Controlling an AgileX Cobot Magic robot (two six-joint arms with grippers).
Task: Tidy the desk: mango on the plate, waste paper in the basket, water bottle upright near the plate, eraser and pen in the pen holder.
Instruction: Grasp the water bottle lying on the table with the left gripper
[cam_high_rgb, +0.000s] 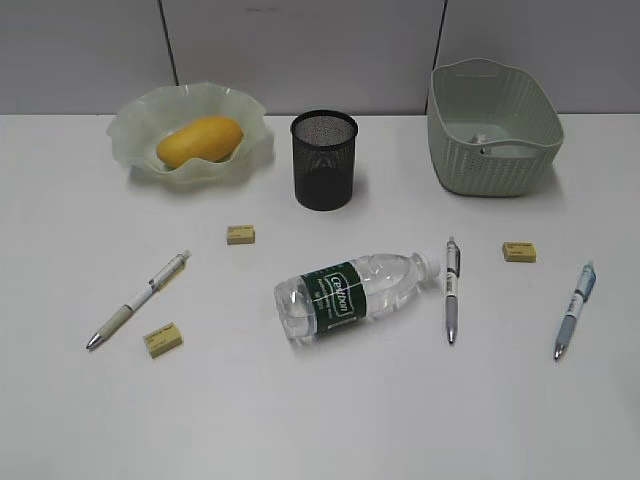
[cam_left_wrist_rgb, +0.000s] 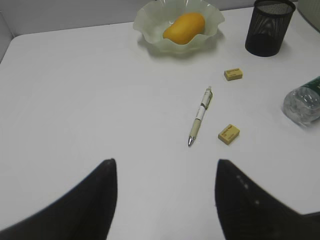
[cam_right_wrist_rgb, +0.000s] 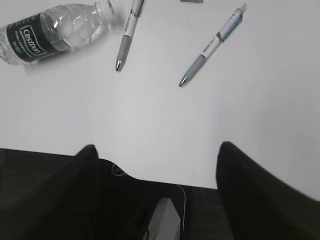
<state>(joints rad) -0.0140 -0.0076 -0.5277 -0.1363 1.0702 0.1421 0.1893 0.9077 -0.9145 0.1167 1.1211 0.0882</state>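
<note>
- The water bottle (cam_high_rgb: 352, 296) is seen lying on its side, cap toward the right.
- It is judged nearer the right gripper (cam_right_wrist_rgb: 155, 155).
- Both the right and the left gripper (cam_left_wrist_rgb: 165, 172) are held apart, empty.

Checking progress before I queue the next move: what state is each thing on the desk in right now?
mango: on the plate
water bottle: lying on its side, capped
pen holder: upright, looks empty
basket: upright, small pale scrap inside
three pens: flat on the desk
three erasers: loose on the desk
left gripper: open, empty
right gripper: open, empty
</note>
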